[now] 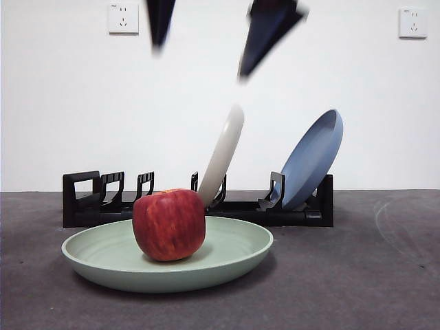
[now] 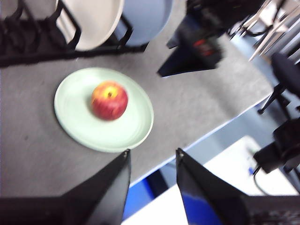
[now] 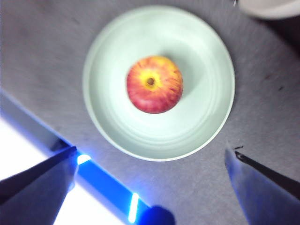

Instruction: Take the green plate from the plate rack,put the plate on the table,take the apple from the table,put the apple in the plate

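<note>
Dark-red and faintly streaked, the apple (image 1: 169,225) sits stem-up on the middle of the green plate (image 1: 227,265), a yellow-orange patch ringing its stem dip; both lie directly below the right pincer (image 3: 150,161), whose two black jaws are spread wide and hold nothing, the whole plate showing between them. The plate is matte, pale mint, round and shallow with a raised rim, and rests flat on the dark grey, mottled tabletop (image 1: 357,275). The left pincer (image 2: 151,157) hangs high off to one side, beyond the tabletop's edge from the plate, its jaws partly apart and empty. In the front view only the right pincer's jaws show, as blurred dark tips at the top. On the far side of the plate from the left pincer stands the plate rack (image 1: 199,206), long, low, black plastic with upright slotted dividers and a loop handle at one end. A cream-white plate (image 1: 223,152) and a blue plate (image 1: 313,159) lean in its slots. Two white wall sockets (image 1: 123,18) sit on the white wall behind. No readable writing shows anywhere.
</note>
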